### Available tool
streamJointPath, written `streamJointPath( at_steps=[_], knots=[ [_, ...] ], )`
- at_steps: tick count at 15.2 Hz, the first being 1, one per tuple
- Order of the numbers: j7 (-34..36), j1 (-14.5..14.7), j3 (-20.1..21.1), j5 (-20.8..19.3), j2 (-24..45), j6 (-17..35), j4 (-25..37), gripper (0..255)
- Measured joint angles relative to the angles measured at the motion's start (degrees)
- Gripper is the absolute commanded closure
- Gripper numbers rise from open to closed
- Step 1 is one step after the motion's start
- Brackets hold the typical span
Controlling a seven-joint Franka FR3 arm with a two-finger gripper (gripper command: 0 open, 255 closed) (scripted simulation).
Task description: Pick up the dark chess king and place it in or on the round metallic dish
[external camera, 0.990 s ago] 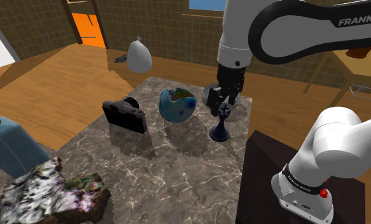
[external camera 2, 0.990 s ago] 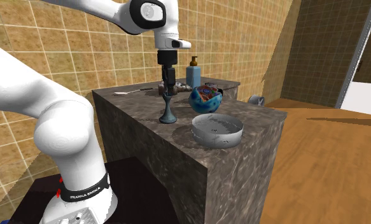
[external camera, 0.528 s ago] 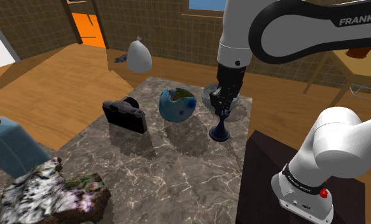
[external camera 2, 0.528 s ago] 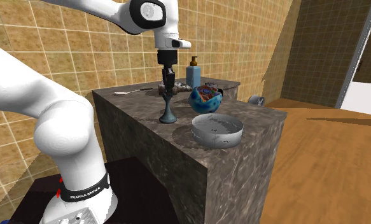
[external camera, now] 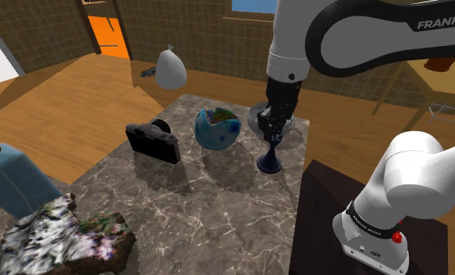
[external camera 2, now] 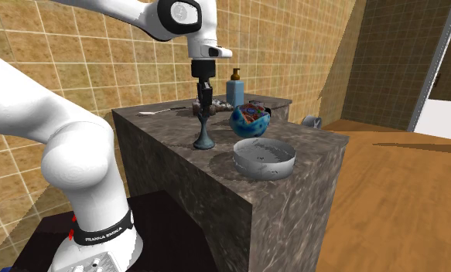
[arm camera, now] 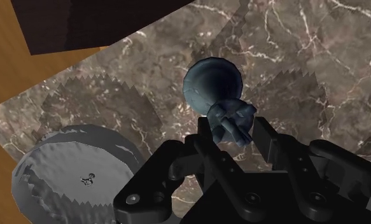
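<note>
Your pincer is clamped on the head of the dark chess king, which stands upright on the bench. The grey dish sits nearby.

Even, moderate light falls from above on the marble counter; soft shadows lie on it beside the camera, the blue bowl and the chess king. In the wrist view, shadows on the stone have saw-toothed edges.
</note>
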Motion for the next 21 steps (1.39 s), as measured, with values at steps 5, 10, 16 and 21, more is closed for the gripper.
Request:
streamJointPath(
  at_steps=[5,10,16,21],
  knots=[
    [0.06,-0.25,-0.47,-0.47,0.28,-3.48,3.65,255],
    [0.22,-0.4,-0.87,-0.83,0.46,-7.12,7.47,255],
    [0.41,-0.61,-1.32,-1.27,1.09,-11.64,12.62,255],
    [0.55,-0.83,-1.64,-1.64,2.23,-15.03,17.14,255]
  ],
)
